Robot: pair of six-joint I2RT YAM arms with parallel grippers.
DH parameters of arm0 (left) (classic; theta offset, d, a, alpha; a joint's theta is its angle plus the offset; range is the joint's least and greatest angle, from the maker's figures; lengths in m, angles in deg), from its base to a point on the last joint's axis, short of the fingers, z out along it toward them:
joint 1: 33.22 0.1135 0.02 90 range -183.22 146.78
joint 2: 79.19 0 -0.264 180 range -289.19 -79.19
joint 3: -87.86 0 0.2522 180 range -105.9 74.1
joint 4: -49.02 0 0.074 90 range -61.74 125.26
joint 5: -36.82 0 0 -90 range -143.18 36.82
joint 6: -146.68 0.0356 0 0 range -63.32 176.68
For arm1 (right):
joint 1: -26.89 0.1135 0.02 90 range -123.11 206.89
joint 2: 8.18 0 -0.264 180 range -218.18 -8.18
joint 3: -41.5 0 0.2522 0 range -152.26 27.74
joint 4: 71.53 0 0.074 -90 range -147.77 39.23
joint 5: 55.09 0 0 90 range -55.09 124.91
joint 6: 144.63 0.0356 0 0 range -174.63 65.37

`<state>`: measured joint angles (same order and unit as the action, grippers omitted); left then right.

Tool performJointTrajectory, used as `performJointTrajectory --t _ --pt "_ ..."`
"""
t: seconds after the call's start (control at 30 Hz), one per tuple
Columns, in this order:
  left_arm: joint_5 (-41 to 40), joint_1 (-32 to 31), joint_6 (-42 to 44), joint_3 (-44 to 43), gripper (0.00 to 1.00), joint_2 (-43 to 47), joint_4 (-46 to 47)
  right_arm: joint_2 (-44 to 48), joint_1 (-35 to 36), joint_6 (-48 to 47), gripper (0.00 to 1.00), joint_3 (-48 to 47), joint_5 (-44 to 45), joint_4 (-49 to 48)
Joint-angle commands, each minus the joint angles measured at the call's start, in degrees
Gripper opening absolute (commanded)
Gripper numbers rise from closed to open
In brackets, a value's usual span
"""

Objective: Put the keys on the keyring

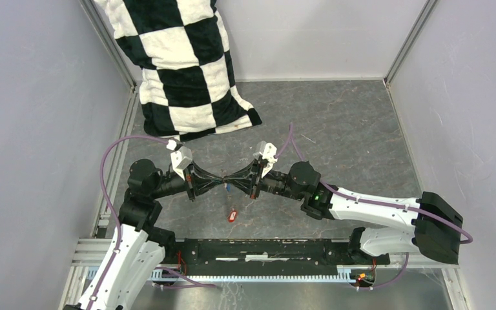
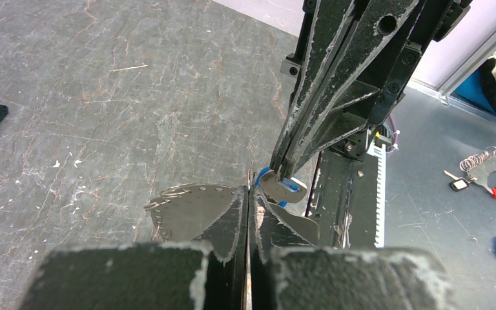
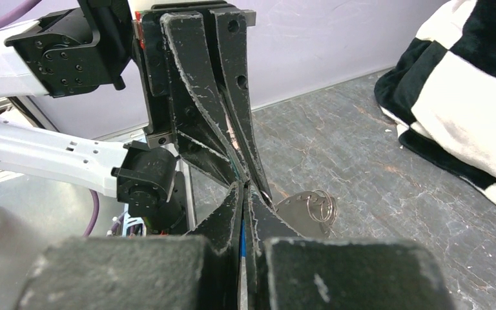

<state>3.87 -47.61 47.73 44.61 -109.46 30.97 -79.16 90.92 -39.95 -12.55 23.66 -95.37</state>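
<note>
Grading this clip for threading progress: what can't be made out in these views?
Top external: blue key too small, between the gripper tips.
Left wrist: right gripper covers most of it; whether it is threaded on the keyring is unclear.
Right wrist: own fingers hide all but a blue sliver.
Red key: detail too small.

The blue-headed key [image 2: 285,185] sits at centre frame in the left wrist view, its blue head and small metal part pinched at the fingertips of the right gripper [image 2: 281,173]. Just to its left is the keyring [image 2: 168,192], a thin grey metal plate with overlapping coils at its left edge, clamped edge-up in the left gripper [image 2: 248,194]. The red-headed key [image 1: 232,214] hangs below the gripper tips, low and centre in the overhead view.
</note>
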Motion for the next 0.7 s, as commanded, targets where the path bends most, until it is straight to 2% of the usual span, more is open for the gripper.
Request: performJointTrajectory --t 0.0,0.67 --pt "1.13 -0.28 2.13 -1.44 0.02 0.88 0.09 0.39 0.46 -0.92 0.01 -1.21 2.76 -3.19" --pt "-0.46 -0.28 2.31 -2.58 0.02 -0.36 -0.01 -0.99 0.49 0.35 0.01 -1.19 1.06 -3.68"
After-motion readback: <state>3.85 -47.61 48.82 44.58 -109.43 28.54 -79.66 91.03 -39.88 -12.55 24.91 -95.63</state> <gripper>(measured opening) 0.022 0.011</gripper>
